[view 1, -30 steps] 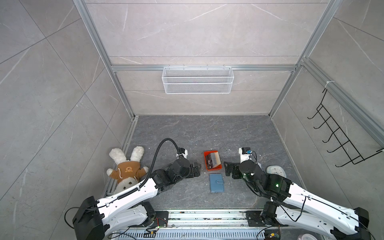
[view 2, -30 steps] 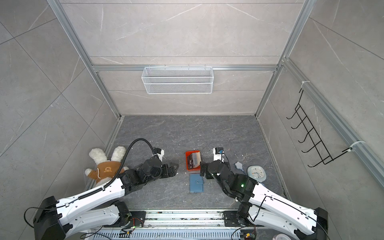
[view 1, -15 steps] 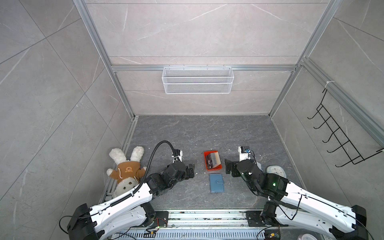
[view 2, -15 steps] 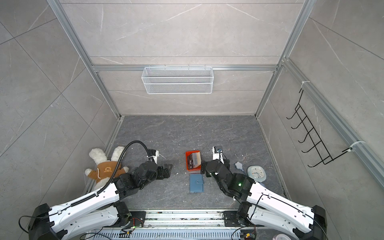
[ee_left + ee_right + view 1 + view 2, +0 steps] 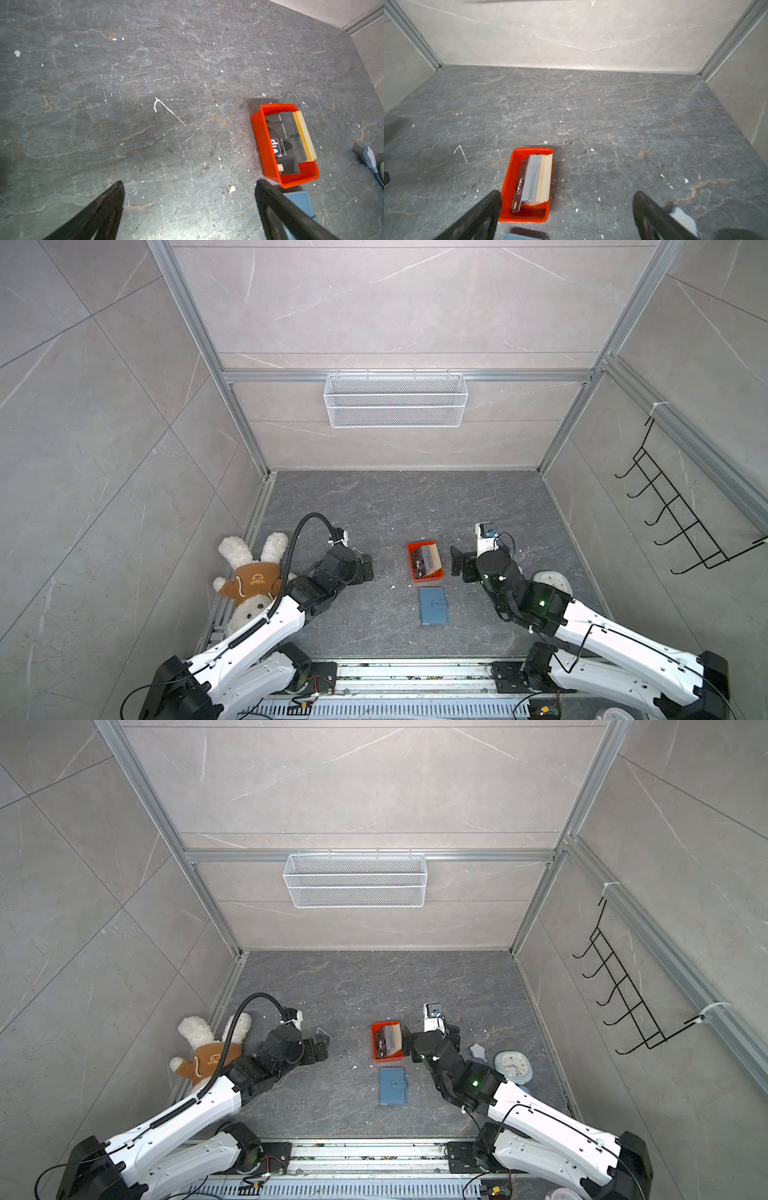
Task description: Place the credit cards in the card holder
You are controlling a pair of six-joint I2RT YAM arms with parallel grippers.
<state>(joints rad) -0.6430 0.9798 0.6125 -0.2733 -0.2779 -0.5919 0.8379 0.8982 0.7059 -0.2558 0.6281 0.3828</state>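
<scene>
Grey tabletop [image 5: 415, 510] fills the lower middle in both top views. The left fingers [image 5: 108, 207] and right fingers [image 5: 477, 216] are spread wide with nothing in them, one on either side of the tray. A plush bunny [image 5: 249, 580] sits lower left. The blue card holder [image 5: 433, 605] lies shut just below the orange tray [image 5: 410, 564], and the cards [image 5: 426, 565] stand on edge in that tray.

The credit cards [image 5: 426, 564] stand in the tray [image 5: 410, 561], the card holder [image 5: 433, 606] lying just before it.

Overhead pair, low wrist views, shared tray [image 5: 257, 135] [image 5: 508, 182]
</scene>
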